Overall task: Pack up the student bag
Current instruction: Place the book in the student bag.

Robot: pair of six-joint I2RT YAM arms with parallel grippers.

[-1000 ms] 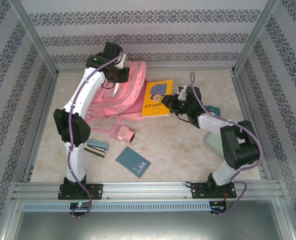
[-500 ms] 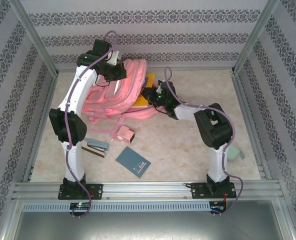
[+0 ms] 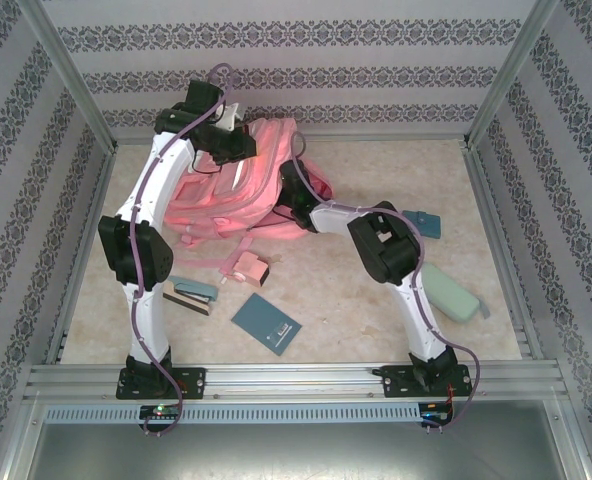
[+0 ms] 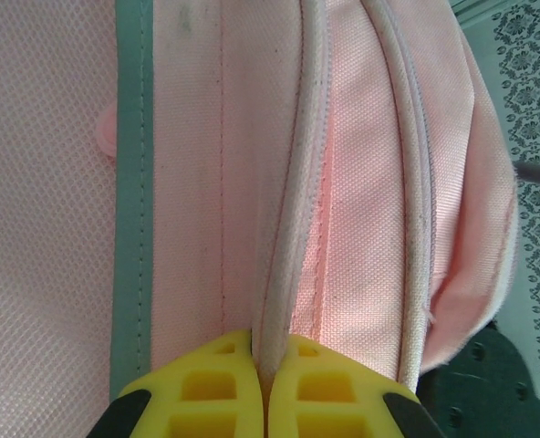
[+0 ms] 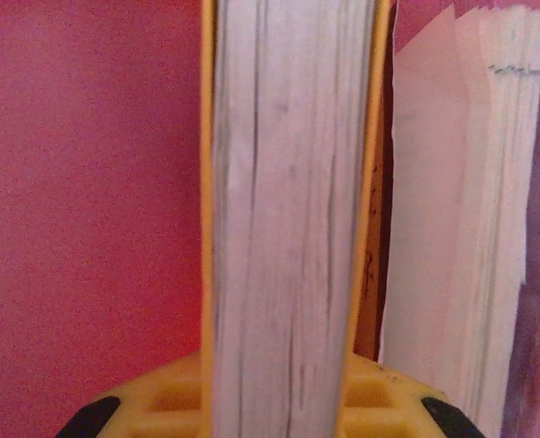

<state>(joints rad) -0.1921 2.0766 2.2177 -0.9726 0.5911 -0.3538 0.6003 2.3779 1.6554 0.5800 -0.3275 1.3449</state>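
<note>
Tabletop, left pincer clamping student bag, right pincer holding book inside

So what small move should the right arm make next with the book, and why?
Probably ease the book a little deeper before any release. The right gripper is shut on its page edge, with the pink inside of the student bag around it, and the left gripper pinches the bag's piped edge, which seems to hold the mouth open.
</note>
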